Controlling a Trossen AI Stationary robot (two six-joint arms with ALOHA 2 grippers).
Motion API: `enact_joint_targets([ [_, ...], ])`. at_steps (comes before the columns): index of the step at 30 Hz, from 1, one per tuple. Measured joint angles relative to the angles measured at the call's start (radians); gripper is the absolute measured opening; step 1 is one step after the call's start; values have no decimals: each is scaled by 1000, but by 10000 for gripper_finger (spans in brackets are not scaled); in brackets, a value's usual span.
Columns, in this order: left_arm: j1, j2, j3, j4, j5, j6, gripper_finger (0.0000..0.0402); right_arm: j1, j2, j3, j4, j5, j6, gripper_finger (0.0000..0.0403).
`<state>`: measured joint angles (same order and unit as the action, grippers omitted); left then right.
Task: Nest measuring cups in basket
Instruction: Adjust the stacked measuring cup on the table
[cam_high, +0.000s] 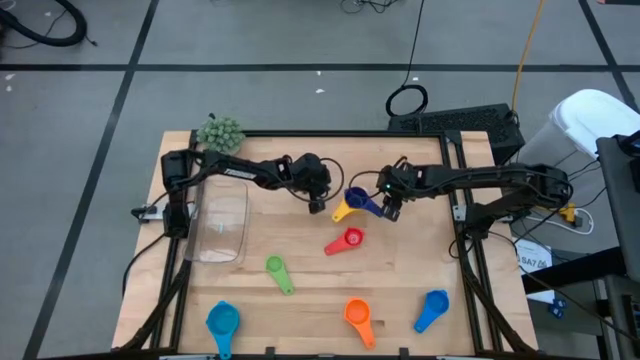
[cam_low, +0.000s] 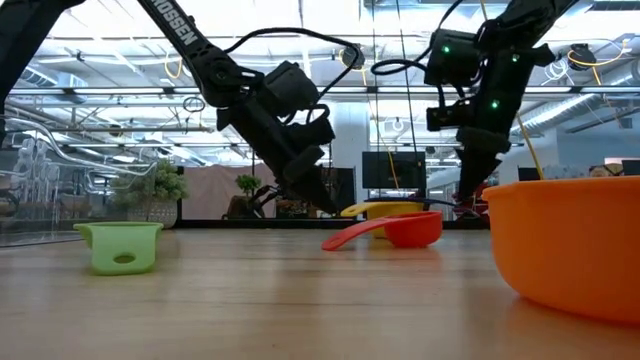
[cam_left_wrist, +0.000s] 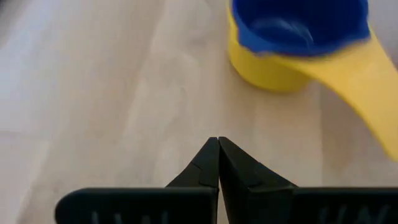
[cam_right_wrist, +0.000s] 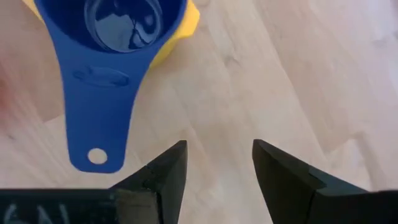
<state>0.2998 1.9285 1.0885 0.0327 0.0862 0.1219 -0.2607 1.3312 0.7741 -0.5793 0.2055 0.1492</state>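
Along the table's near edge, at five to seven o'clock in the high view, three measuring cups are set apart from one another: a light blue cup (cam_high: 223, 322), an orange cup (cam_high: 358, 316) and a second light blue cup (cam_high: 433, 308). Farther in, a green cup (cam_high: 277, 269) and a red cup (cam_high: 349, 240) are seen lying on the wood. Past these, near the table's centre, a dark blue cup (cam_high: 360, 198) is nested inside a yellow cup (cam_high: 343, 211). At nine o'clock from this pair, the left gripper (cam_high: 318, 205) is held with its fingers pressed together, empty, tip down near the table. At three o'clock from the pair, the right gripper (cam_high: 392, 211) is held with its fingers parted, nothing between them, just off the dark blue handle. At nine o'clock on the table, the clear basket (cam_high: 222, 222) is seen with no cup in it.
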Motion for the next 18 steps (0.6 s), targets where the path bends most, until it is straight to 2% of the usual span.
enact_joint_targets([
  [3,-15,0,0,-24,1,0,6,0,0,-35,0,-2,13,127],
  [7,-36,0,0,-24,1,-2,3,0,1,-73,17,-46,-7,20],
  [11,-53,0,0,-25,3,-12,4,1,1,-97,77,-78,-4,2],
  [18,-66,0,0,-28,3,-28,4,1,22,-114,195,-133,17,0],
])
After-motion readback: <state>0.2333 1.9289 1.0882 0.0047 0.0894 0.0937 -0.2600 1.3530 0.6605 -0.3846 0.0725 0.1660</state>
